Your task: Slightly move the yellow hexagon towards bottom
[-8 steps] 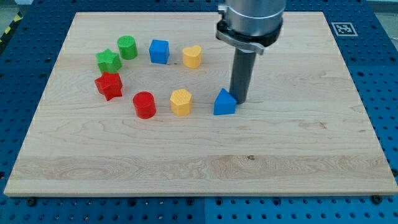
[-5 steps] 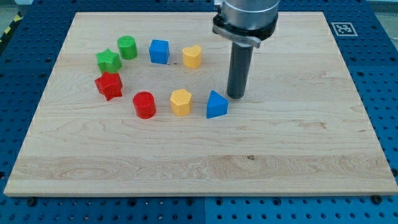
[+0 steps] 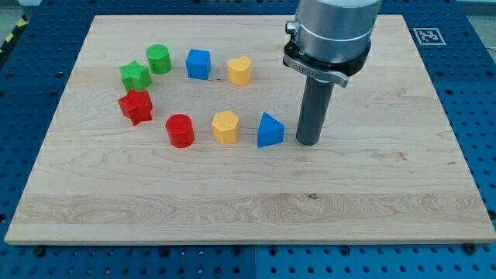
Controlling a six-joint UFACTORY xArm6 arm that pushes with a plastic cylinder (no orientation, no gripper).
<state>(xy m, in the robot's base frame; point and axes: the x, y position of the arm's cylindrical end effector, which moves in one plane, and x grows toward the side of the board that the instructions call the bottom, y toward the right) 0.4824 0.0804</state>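
The yellow hexagon [image 3: 225,127] stands near the middle of the wooden board [image 3: 372,186], between the red cylinder [image 3: 180,130] on its left and the blue triangle [image 3: 270,130] on its right. My tip [image 3: 308,142] rests on the board just right of the blue triangle, apart from it by a small gap. The tip is about a hundred pixels right of the yellow hexagon, with the blue triangle between them.
A yellow heart [image 3: 239,70], a blue cube [image 3: 198,63], a green cylinder [image 3: 159,59], a green star [image 3: 136,76] and a red star [image 3: 136,106] form an arc at the view's upper left. A marker tag [image 3: 427,35] sits at the board's top right corner.
The blue triangle was nudged left and turned a little, then stayed. My tip has since moved right and down, away from the triangle. The yellow hexagon has not moved.
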